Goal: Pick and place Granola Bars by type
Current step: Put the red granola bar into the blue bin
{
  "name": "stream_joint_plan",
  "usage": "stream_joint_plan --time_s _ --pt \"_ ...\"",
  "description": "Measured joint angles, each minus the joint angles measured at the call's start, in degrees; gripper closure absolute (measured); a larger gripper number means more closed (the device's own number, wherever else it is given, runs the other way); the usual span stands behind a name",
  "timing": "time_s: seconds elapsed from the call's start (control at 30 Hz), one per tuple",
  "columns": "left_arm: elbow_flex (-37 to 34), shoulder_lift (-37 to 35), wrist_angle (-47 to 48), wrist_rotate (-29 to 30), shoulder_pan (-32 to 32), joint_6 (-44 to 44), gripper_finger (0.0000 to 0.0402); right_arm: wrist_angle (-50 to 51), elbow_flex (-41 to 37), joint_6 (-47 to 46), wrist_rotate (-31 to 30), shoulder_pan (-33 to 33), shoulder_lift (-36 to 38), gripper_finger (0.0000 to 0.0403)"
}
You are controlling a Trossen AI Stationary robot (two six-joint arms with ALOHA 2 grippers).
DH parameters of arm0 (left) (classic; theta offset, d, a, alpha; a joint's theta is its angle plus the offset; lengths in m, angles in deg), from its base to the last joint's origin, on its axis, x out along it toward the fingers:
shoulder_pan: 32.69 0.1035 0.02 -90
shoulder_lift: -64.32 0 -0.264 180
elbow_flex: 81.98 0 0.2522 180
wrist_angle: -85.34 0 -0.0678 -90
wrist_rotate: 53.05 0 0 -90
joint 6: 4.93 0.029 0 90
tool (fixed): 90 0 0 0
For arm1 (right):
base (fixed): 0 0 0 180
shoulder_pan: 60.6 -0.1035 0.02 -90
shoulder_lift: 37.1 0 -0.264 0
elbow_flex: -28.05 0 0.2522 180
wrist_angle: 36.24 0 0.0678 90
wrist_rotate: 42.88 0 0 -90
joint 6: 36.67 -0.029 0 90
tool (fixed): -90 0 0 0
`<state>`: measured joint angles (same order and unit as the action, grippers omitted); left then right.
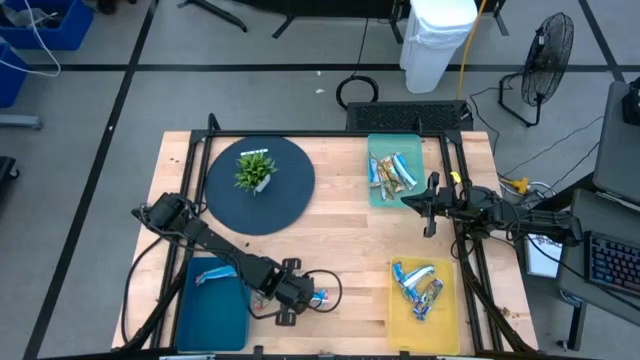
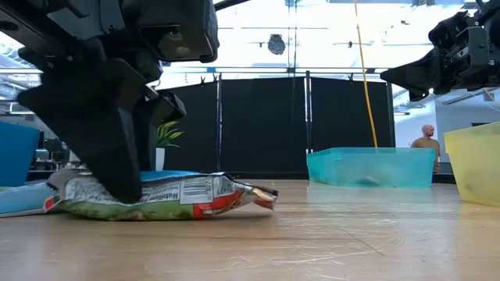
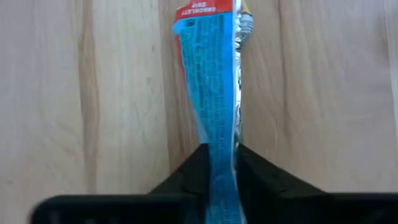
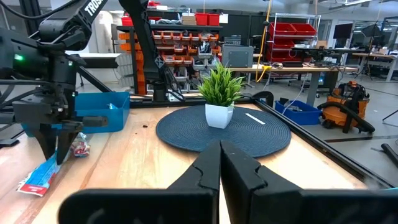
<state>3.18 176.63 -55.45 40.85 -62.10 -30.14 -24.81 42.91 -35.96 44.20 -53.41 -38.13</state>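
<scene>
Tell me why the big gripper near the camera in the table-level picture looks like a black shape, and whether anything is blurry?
Low view: bright ceiling lights and windows behind backlight the left gripper, leaving it a dark silhouette over the shiny green-and-white wrapped granola bar. Left wrist view: the blue wrapper sits very close to the lens and its print looks soft. High view: even light, faint shadows on the pale wooden table.

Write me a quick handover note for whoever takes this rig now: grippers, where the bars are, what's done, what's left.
Left gripper: shut on a blue granola bar lying on the table beside the blue tray.
Right gripper: shut, holding nothing, raised between the teal tray and the yellow tray.
Done: several bars lie in the teal tray, several in the yellow tray, one in the blue tray.
Left: lift the gripped bar and place it in its matching tray, probably the blue one.
</scene>
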Motion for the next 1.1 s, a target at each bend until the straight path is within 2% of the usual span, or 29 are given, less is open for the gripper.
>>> stream_joint_plan --time_s 0.17,0.43,0.63,0.9,1.1 --pt "0.0 0.0 0.0 0.0 0.3 0.9 0.039 0.0 0.0 0.0 0.0 0.0 0.0 0.0399" --pt "0.0 0.0 0.0 -1.0 0.5 1.0 0.0365 0.0 0.0 0.0 0.0 0.0 0.0 0.0399" --pt "0.0 0.0 0.0 -1.0 0.5 1.0 0.0393 0.0 0.0 0.0 0.0 0.0 0.0 0.0399" --pt "0.0 0.0 0.0 -1.1 0.5 1.0 0.0368 0.0 0.0 0.0 0.0 0.0 0.0 0.0399" --pt "0.0 0.0 0.0 -1.1 0.5 1.0 0.0393 0.0 0.0 0.0 0.0 0.0 0.0 0.0399"
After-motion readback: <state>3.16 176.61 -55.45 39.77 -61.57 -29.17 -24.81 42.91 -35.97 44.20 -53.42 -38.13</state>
